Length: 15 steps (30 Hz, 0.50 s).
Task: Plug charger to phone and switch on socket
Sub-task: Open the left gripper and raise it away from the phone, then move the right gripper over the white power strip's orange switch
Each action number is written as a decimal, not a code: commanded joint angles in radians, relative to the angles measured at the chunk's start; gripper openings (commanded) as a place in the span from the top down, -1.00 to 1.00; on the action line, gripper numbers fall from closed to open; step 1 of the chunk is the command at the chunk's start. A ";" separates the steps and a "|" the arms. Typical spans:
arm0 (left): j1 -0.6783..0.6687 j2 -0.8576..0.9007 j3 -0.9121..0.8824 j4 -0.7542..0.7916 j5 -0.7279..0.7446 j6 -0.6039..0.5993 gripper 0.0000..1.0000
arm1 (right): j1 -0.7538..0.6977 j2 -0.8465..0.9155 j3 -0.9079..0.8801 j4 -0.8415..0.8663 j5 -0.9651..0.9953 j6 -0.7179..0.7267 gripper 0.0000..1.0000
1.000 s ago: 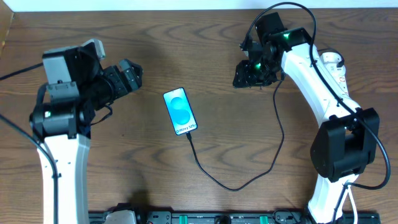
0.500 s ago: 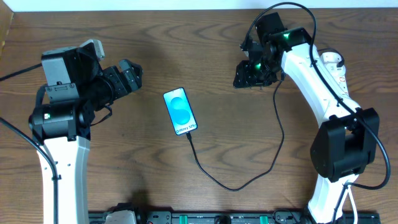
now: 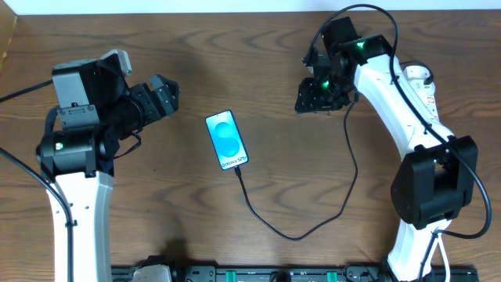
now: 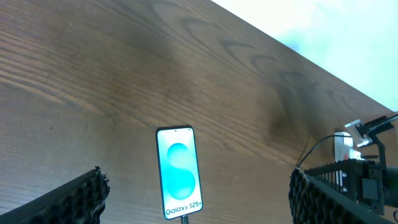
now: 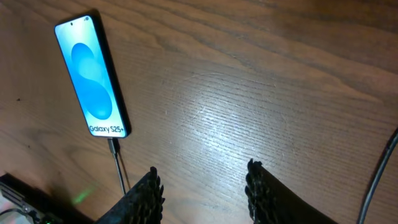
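Note:
The phone (image 3: 226, 141) lies face up mid-table, its cyan screen lit. The charger's black cable (image 3: 297, 235) runs from the phone's bottom edge, loops toward the front, then climbs to the right arm. Its plug tip (image 5: 114, 146) sits at the phone's (image 5: 92, 74) bottom port. The white socket (image 3: 423, 81) lies at the far right, mostly hidden behind the right arm. My right gripper (image 3: 311, 98) is open and empty, hovering right of the phone. My left gripper (image 3: 166, 92) is open and empty, left of the phone (image 4: 179, 171).
The wooden table's far edge meets a white wall at the top. A black rail (image 3: 258, 274) runs along the front edge. The cable's loop lies between the phone and the right arm's base (image 3: 430, 188).

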 commanded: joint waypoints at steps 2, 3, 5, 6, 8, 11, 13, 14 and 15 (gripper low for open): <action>0.003 0.000 0.012 -0.003 0.009 0.010 -0.88 | -0.017 -0.004 0.002 -0.018 0.003 -0.014 0.19; 0.003 0.000 0.012 -0.003 0.009 0.010 -0.88 | -0.024 -0.004 0.002 -0.024 0.004 -0.014 0.21; 0.003 0.000 0.012 -0.003 0.009 0.010 -0.89 | -0.042 -0.004 0.002 -0.039 -0.001 -0.014 0.27; 0.003 0.000 0.012 -0.003 0.009 0.010 -0.88 | -0.053 -0.004 0.002 -0.046 -0.008 -0.014 0.29; 0.003 0.000 0.012 -0.003 0.009 0.010 -0.88 | -0.077 -0.004 0.002 -0.063 -0.016 -0.014 0.42; 0.003 0.000 0.012 -0.003 0.009 0.010 -0.88 | -0.120 -0.010 0.002 -0.081 -0.020 -0.014 0.49; 0.003 0.000 0.012 -0.003 0.009 0.010 -0.88 | -0.146 -0.023 0.002 -0.087 -0.020 -0.019 0.49; 0.003 0.000 0.012 -0.003 0.009 0.010 -0.89 | -0.171 -0.039 0.002 -0.086 -0.023 -0.031 0.49; 0.003 0.000 0.012 -0.003 0.009 0.010 -0.89 | -0.186 -0.052 0.002 -0.086 -0.023 -0.034 0.49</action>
